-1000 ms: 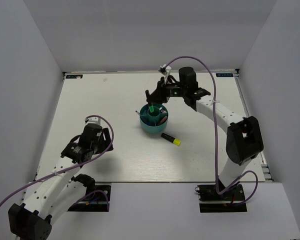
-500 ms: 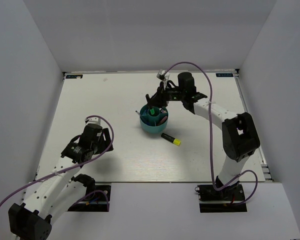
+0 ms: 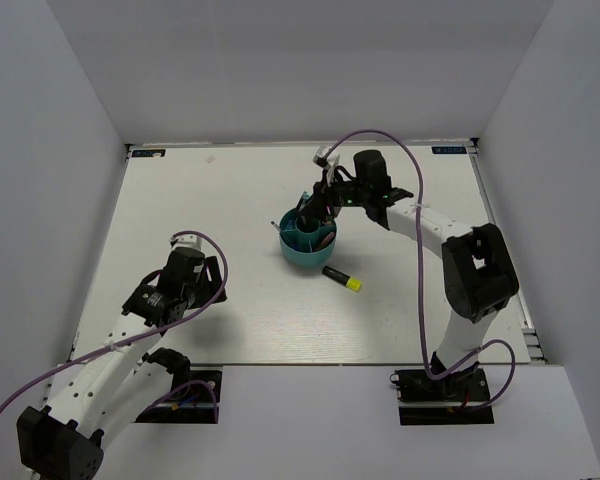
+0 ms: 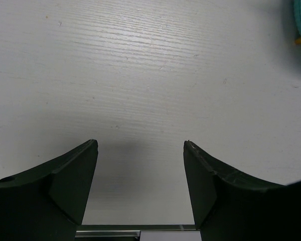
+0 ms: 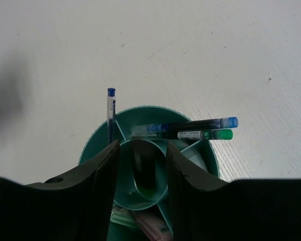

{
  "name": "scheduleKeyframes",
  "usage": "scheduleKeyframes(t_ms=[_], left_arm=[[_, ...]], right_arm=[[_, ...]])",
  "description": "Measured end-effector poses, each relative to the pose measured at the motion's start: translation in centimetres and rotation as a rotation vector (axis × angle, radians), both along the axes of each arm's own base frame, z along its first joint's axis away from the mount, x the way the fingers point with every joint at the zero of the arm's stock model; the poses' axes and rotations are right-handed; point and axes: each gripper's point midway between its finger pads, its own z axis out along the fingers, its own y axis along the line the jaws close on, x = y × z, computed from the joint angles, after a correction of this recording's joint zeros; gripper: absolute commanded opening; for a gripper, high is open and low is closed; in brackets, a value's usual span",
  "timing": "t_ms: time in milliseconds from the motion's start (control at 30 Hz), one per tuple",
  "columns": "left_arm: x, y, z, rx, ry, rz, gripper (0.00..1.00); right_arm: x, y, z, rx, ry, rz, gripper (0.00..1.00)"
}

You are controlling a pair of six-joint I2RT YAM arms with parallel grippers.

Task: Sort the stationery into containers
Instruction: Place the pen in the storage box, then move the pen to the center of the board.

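Two items — a blue-capped pen (image 5: 190, 124) and a green-capped marker (image 5: 205, 134) — leaned in a compartment of the teal organizer (image 5: 98, 138) in the right wrist view. Only overhead showed the yellow-capped marker (image 3: 341, 278) on the white table (image 3: 230, 200) beside the organizer. The right gripper (image 5: 141, 148) gaped over its central cup; the left gripper (image 4: 140, 145) gaped empty, well apart from the organizer. White walls (image 3: 280, 70) stood around.

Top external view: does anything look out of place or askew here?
One black marker with a yellow cap lies on the table beside the teal organizer, outside it. A blue-capped pen and a green-capped pen lean in one of its compartments, ends past the rim.
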Motion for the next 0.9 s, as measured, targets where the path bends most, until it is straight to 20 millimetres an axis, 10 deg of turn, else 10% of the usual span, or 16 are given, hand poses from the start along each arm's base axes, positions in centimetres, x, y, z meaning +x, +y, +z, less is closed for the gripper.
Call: scheduleKeyframes(t_ms=[200,333,433,533,600,667,900], left_arm=[[0.0,0.0,0.0,0.000,0.000,0.000,0.76],[0.0,0.0,0.0,0.000,0.000,0.001,0.42],[0.1,0.0,0.1,-0.001,-0.006,0.000,0.05],[0.0,0.0,0.1,0.003,-0.007,-0.007,0.02],[0.0,0.0,0.0,0.004,-0.006,-0.012,0.27],[0.0,-0.1,0.0,0.004,-0.003,-0.024,0.78],[0.0,-0.5,0.1,-0.016,-0.002,-0.034,0.97]], right_arm=[[-1.1,-0.5,1.3,-0.009,-0.011,0.021,0.43],[-1.8,-1.5,3.8,-0.036,-0.055,0.007,0.00],[-2.0,-3.4,5.0,-0.097,-0.069,-0.080,0.00],[-1.4,-6.6,6.3,-0.166,-0.093,-0.266,0.00],[-1.9,-8.8,6.7,-0.203,-0.100,-0.341,0.15],[-2.7,-10.7,6.1,-0.248,-0.094,-0.377,0.30],[-8.0,-13.4,-4.9,-0.493,0.110,-0.252,0.38]])
